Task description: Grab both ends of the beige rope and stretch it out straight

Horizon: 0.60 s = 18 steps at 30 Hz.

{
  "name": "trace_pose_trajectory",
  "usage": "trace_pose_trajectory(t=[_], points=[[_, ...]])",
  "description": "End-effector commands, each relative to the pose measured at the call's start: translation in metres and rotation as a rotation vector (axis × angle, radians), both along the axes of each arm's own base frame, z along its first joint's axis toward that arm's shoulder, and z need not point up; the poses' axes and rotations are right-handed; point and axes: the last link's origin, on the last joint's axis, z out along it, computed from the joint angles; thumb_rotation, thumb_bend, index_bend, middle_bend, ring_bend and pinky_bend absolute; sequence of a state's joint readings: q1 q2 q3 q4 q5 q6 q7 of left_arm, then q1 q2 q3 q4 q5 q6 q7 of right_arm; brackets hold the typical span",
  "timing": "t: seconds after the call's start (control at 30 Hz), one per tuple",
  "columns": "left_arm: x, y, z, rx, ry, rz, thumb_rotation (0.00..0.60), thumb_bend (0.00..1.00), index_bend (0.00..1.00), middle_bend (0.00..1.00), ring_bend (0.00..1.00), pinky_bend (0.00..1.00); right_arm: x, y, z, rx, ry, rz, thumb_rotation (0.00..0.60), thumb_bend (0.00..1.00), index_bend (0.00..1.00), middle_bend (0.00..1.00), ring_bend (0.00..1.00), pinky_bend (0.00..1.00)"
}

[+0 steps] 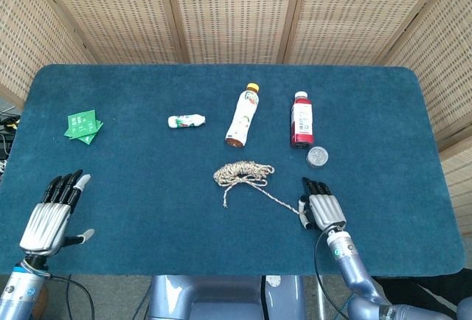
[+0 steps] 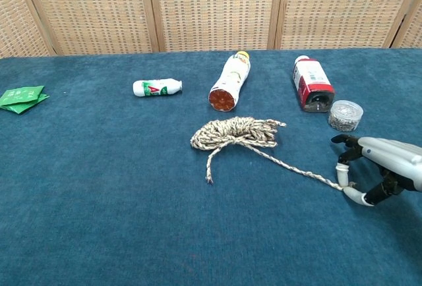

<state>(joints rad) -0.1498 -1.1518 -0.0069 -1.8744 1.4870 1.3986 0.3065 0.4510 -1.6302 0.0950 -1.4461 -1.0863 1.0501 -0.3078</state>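
The beige rope (image 2: pixel 239 133) is lying as a loose coil at mid-table, just in front of the orange-capped bottle (image 1: pixel 243 116) and white-capped red bottle (image 1: pixel 301 119). One strand is trailing toward the right hand (image 2: pixel 369 167), whose fingers (image 2: pixel 342 175) are being closed at its tip; whether it is truly pinched cannot be told. A shorter tail is pointing toward the robot. The left hand (image 1: pixel 51 213) is being held flat and spread, empty, well apart from the rope, probably awaiting the second end.
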Motion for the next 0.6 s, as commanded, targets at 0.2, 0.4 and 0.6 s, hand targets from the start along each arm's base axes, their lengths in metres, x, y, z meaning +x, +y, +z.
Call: trace_pose_trajectory(t=[0.2, 0.4, 0.6], points=[[0.011, 0.012, -0.003, 0.004, 0.026, -0.076, 0.6, 0.08, 0.0, 0.0, 0.0, 0.0, 0.001, -0.003, 0.005, -0.051, -0.036, 0.021, 0.6, 0.47, 0.65, 0.03, 0.0, 0.01], [0.038, 0.039, -0.011, -0.001, 0.114, -0.321, 0.6, 0.08, 0.0, 0.0, 0.0, 0.0, 0.001, -0.004, 0.012, -0.081, -0.03, 0.052, 0.6, 0.47, 0.65, 0.04, 0.0, 0.01], [0.059, 0.067, -0.03, -0.04, 0.265, -0.531, 0.6, 0.08, 0.0, 0.0, 0.0, 0.0, 0.001, -0.003, 0.013, -0.083, -0.013, 0.072, 0.6, 0.46, 0.65, 0.04, 0.0, 0.01]])
